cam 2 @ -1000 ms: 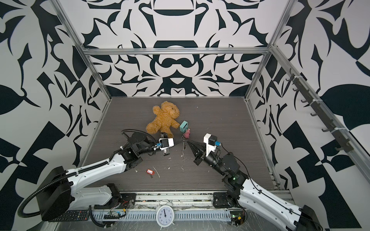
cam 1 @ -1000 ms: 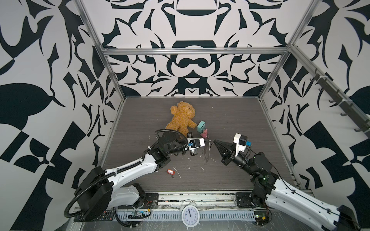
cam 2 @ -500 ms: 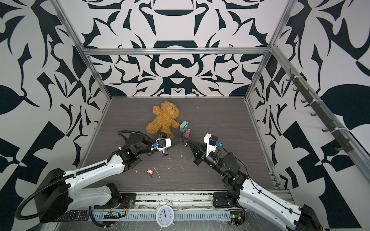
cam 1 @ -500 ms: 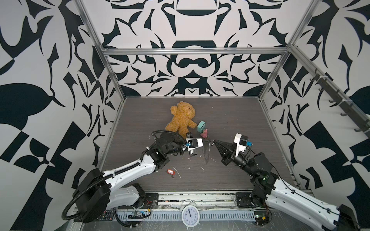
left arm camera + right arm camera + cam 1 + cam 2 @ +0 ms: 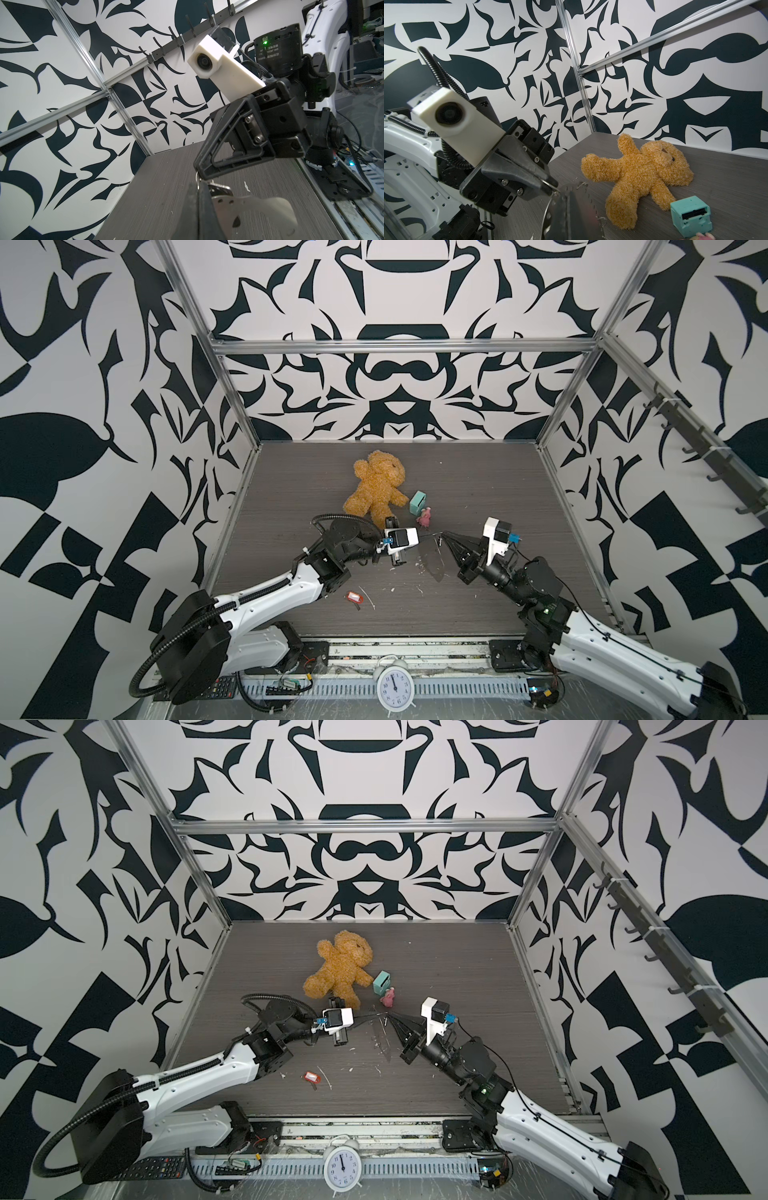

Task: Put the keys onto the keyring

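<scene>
Keyring (image 5: 197,180) sits pinched between my left jaws and right jaws, both clenched on it, its strap (image 5: 270,207) dangling beneath them; red tag (image 5: 353,596) lies on the bench (image 5: 498,489), well apart from my left jaws.

I count one teddy bear (image 5: 378,485), one teal box (image 5: 418,502), one small pink toy (image 5: 425,517), one red key tag (image 5: 353,596), one strap (image 5: 259,209), one alarm clock (image 5: 394,681) and one remote (image 5: 162,1166).
</scene>
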`<state>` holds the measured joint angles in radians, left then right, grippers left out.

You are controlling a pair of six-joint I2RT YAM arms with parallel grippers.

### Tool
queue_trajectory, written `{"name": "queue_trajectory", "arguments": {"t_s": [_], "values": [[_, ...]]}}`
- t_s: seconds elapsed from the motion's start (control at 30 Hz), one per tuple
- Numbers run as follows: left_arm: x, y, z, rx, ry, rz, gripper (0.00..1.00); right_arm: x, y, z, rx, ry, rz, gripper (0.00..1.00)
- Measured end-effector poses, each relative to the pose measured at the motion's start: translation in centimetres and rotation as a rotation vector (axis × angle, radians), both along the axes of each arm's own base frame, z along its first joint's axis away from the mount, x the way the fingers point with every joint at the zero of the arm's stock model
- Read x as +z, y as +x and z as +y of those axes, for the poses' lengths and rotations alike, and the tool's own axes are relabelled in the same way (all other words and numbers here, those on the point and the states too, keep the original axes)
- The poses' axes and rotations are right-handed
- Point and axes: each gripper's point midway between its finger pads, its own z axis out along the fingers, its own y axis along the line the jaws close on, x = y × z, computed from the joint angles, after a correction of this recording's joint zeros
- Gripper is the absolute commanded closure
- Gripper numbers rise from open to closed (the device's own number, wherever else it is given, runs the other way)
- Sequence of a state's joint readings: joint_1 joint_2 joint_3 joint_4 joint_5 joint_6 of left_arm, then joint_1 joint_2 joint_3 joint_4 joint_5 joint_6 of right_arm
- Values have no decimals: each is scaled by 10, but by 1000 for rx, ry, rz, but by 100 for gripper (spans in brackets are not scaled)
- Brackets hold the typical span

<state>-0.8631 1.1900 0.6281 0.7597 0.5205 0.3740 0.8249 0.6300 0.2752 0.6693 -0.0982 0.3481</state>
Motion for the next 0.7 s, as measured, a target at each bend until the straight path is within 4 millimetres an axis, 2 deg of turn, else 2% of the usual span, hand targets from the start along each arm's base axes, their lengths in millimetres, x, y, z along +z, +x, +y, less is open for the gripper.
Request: {"name": "queue_trajectory", "arguments": {"t_s": [0.4, 0.5, 0.53, 0.6, 0.7], "values": [[0, 2, 2, 15, -13, 14, 100, -2, 3, 2, 1, 11, 17, 98], [0, 2, 2, 20, -17, 22, 100, -6, 7, -1, -32, 3, 33, 73], [2, 2, 3, 22, -24, 20, 100, -8, 11, -4, -57, -5, 39, 68], [8, 3, 4, 28, -42, 11, 100, -16, 16, -10, -98, -23, 65, 61], [11, 5, 5, 44, -54, 10, 100, -18, 18, -18, -137, -29, 76, 58]]}}
